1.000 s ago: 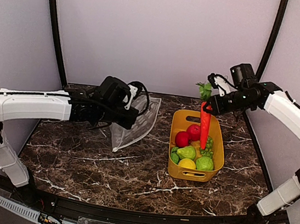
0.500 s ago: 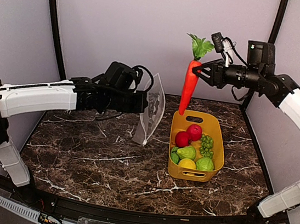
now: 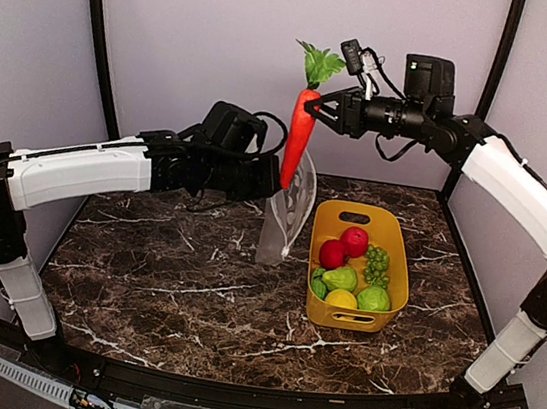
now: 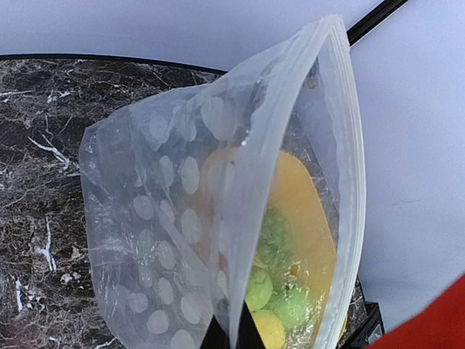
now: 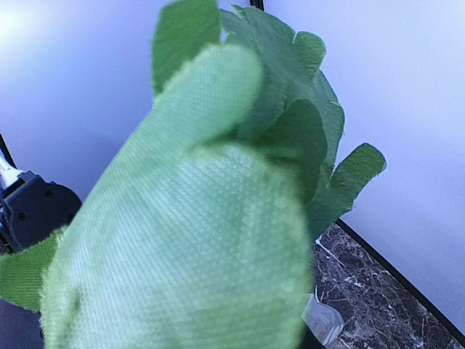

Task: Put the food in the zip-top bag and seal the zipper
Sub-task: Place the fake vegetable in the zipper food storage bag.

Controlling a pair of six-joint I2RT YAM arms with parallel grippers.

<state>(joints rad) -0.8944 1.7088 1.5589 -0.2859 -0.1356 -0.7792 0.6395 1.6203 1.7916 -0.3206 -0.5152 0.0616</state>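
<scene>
carrot dangling right at the bag mouth

left hand (image 3: 268,182) is pinched tight on the zip-top bag (image 3: 285,231), holding it upright off the bench (image 3: 163,281) with the mouth gaping toward 3 o'clock. carrot (image 3: 297,137) hangs long axis 12 to 6, tip down at that mouth, not inside yet i reckon. right hand (image 3: 318,108) is clamped on its top by the leaves, so it's the nearer one. other food sits in the yellow bin (image 3: 339,319) at 4 o'clock.

Left gripper (image 3: 264,185), right gripper (image 3: 319,108) aloft (clamped)
</scene>
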